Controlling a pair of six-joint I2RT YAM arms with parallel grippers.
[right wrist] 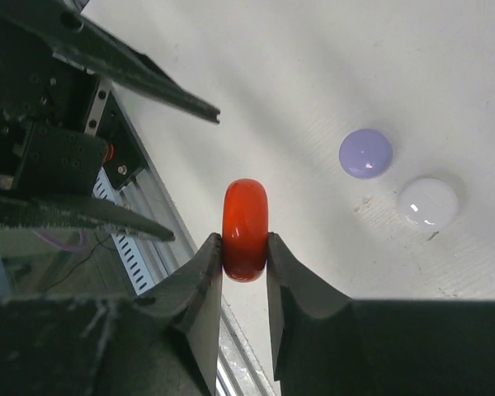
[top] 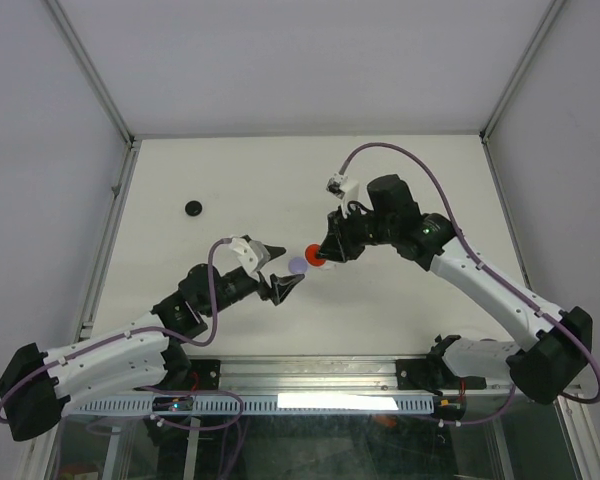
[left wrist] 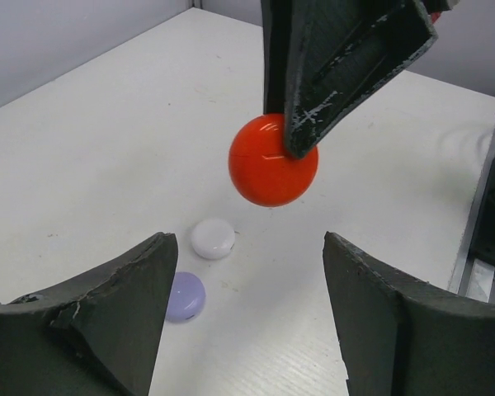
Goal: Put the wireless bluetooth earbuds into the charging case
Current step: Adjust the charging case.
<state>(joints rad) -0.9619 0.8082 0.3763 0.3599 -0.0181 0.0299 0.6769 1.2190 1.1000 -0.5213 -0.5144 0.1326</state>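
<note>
We see the right gripper (right wrist: 244,245) clenched on a glossy red rounded piece (right wrist: 246,219). Its two fingers (right wrist: 200,285) press the flat faces from either side, and the piece stands on edge between them. In the left wrist view the red piece appears lifted off the table (top: 400,180), with the right fingers coming down onto it from above.

Facing it, our left gripper (left wrist: 249,243) is spread wide and grasps nothing; the red piece sits just beyond its gap.

Two small domed pieces lie on the table beneath and between the grippers: a lavender one (left wrist: 184,295) and a white one (left wrist: 212,238), just beside each other and not touching. We cannot tell which piece is the case and which the earbuds.

Well apart, toward the far left of the table, lies a small black object (top: 193,208).
</note>
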